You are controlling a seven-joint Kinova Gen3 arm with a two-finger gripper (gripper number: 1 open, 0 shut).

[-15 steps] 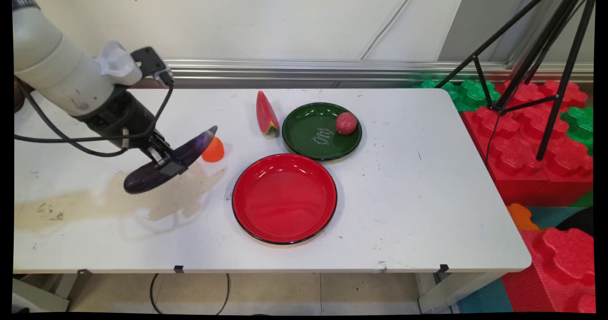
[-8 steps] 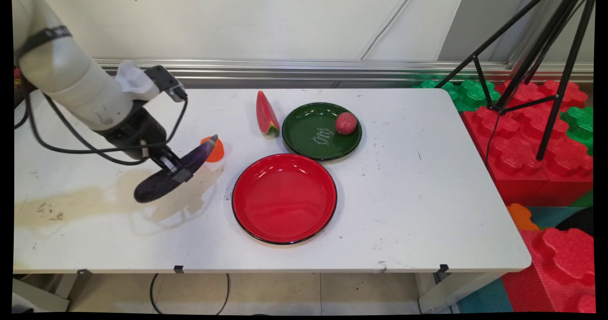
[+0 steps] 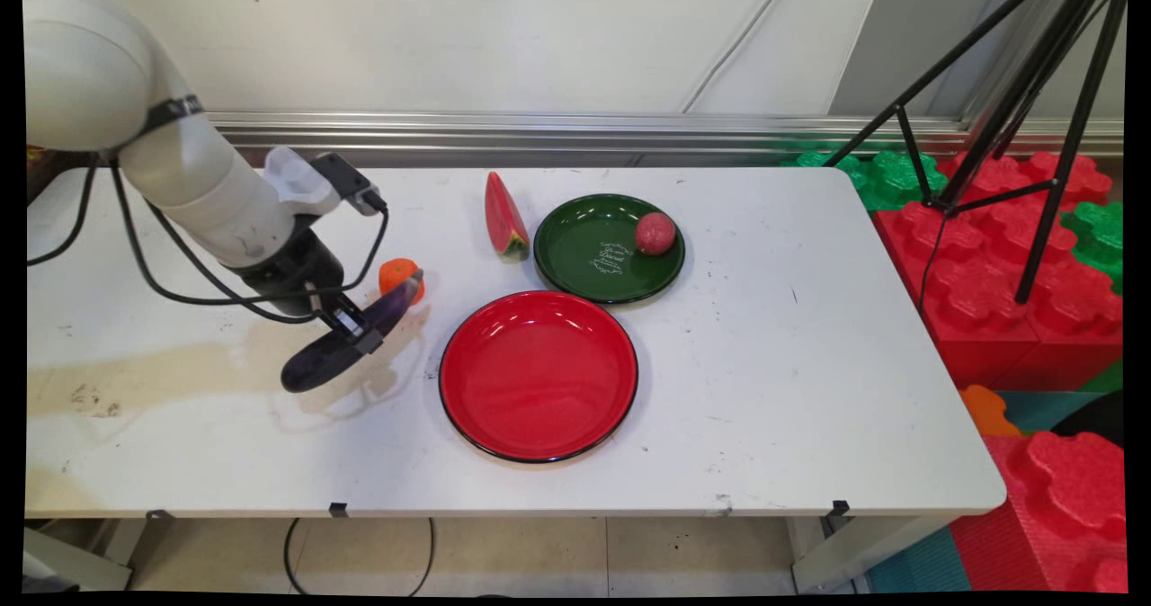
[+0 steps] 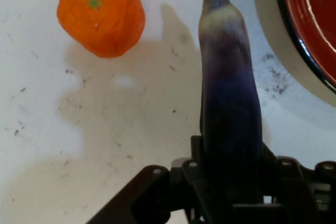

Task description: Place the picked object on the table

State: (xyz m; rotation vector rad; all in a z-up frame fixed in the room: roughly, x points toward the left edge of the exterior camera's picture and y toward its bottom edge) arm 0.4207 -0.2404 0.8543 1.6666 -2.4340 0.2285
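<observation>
My gripper (image 3: 355,332) is shut on a dark purple eggplant (image 3: 346,336), held slanted above the table's left half. In the hand view the eggplant (image 4: 228,98) runs up from the gripper (image 4: 231,182), its green tip pointing away. An orange (image 3: 396,275) sits on the table just behind the eggplant's tip, and it shows as the orange (image 4: 101,14) at upper left in the hand view. The red plate (image 3: 538,374) lies to the right of the eggplant; its rim (image 4: 302,35) shows at the hand view's upper right.
A green plate (image 3: 584,255) with a red ball (image 3: 655,233) on it stands behind the red plate, and a watermelon slice (image 3: 504,216) lies to its left. A brownish shadow (image 3: 180,372) marks the table under the arm. Tripod legs (image 3: 1034,120) and foam blocks (image 3: 1007,264) stand at right.
The arm has lowered the eggplant toward the table, and its tip still crosses in front of the orange. Everything else stayed put.
</observation>
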